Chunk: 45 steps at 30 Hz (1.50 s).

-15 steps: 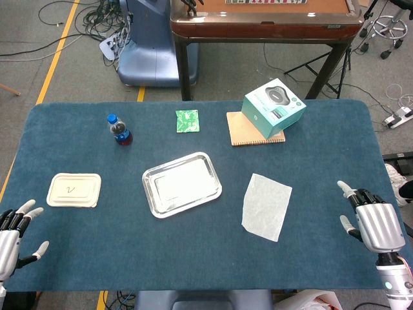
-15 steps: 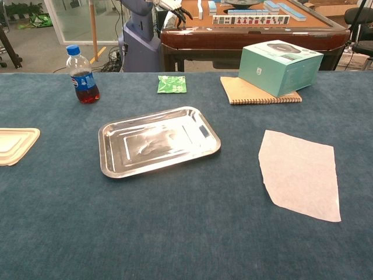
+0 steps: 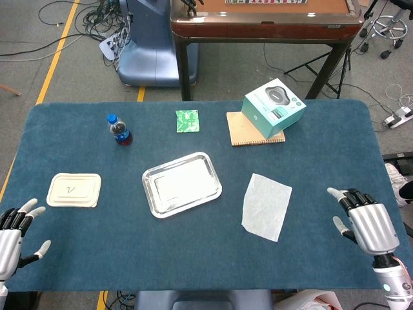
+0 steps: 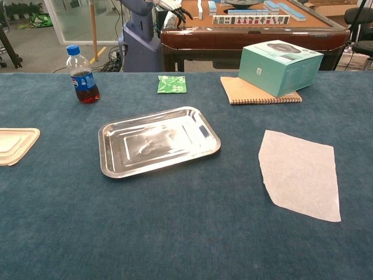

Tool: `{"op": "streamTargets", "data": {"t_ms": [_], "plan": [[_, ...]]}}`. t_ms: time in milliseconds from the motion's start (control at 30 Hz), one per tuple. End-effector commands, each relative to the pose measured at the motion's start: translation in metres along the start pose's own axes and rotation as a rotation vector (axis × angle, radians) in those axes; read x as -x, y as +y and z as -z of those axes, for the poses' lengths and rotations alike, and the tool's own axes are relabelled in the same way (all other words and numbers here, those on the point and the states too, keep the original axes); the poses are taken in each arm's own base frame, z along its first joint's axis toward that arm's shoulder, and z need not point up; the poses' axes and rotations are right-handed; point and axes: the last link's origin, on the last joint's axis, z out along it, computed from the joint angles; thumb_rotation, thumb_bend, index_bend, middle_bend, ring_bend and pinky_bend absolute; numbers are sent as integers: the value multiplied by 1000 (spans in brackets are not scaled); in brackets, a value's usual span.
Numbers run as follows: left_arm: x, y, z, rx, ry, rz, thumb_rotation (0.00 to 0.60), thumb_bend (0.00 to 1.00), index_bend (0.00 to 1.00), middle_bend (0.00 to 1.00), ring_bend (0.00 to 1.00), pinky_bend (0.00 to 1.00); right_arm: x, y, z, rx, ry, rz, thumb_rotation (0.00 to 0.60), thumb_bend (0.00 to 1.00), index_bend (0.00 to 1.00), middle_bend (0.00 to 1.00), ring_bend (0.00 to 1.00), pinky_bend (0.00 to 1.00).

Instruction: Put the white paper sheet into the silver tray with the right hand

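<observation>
The white paper sheet (image 3: 266,205) (image 4: 301,173) lies flat on the blue table, right of centre. The silver tray (image 3: 181,184) (image 4: 157,140) sits empty at the middle of the table, to the sheet's left. My right hand (image 3: 365,222) hovers near the table's front right corner with its fingers spread, holding nothing, well to the right of the sheet. Open and empty too, my left hand (image 3: 14,230) is at the front left corner. Neither hand shows in the chest view.
A small cola bottle (image 3: 119,130) (image 4: 81,76) stands at the back left. A green packet (image 3: 187,121) lies behind the tray. A teal box (image 3: 273,107) rests on a brown notebook (image 3: 248,132) at the back right. A beige lidded container (image 3: 74,190) lies at the left.
My right hand has shifted a little to the left, toward the paper sheet. The left hand, sheet and tray have not moved.
</observation>
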Motion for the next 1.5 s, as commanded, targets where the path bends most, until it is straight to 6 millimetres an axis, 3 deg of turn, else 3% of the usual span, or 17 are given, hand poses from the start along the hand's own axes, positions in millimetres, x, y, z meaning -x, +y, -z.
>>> {"op": "streamTargets", "data": {"t_ms": [33, 433, 767, 967, 1067, 1500], "plan": [[-1, 0, 0, 0, 2, -2, 600, 212, 229, 116, 140, 86, 8, -5, -1, -66, -28, 13, 600, 298, 320, 359, 263, 434], [-3, 0, 5, -10, 2, -7, 600, 212, 229, 116, 140, 86, 48, -29, -15, -235, -134, 98, 600, 50, 324, 359, 218, 393], [-4, 1, 6, -10, -1, -11, 600, 212, 229, 116, 140, 86, 93, -48, -28, -330, -207, 149, 600, 52, 340, 359, 217, 391], [-5, 0, 8, -16, 1, -11, 600, 212, 229, 116, 140, 86, 114, -56, -36, -381, -232, 166, 600, 129, 358, 359, 217, 385], [-6, -1, 8, -19, 4, -9, 600, 211, 229, 116, 140, 86, 120, -60, -41, -398, -228, 169, 600, 174, 374, 359, 217, 380], [-5, -5, 11, -29, 4, -7, 600, 211, 229, 116, 140, 87, 136, -65, -50, -450, -198, 198, 600, 174, 385, 359, 217, 374]]}}
